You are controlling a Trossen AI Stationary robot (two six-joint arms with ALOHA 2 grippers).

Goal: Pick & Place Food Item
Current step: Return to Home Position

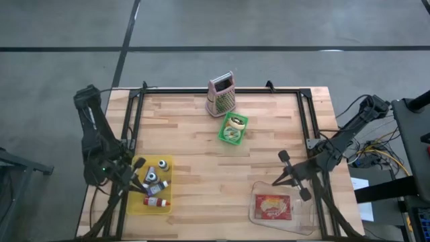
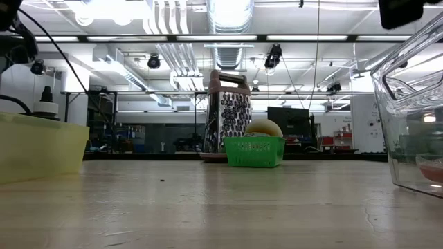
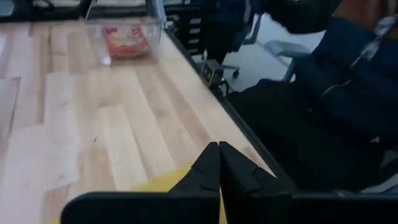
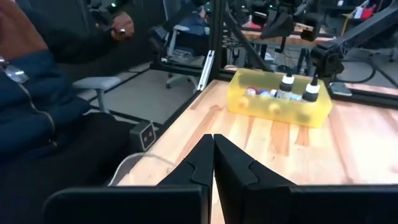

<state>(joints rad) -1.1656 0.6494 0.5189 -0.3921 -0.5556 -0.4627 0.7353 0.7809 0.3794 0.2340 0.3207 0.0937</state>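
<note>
1. The left claw (image 3: 218, 149), fingers pressed together and holding nothing, sits at the high view's lower left, beside the yellow bin (image 1: 134, 202) of small bottles (image 1: 152, 177).
2. The right claw (image 4: 213, 142), likewise closed and empty, is at lower right, near the clear container (image 1: 259, 216).
3. The green bin (image 1: 223, 134), holding a pale round item (image 1: 235, 123), stands upper centre on the surface (image 1: 201, 168), below the grater (image 1: 220, 95).
</note>
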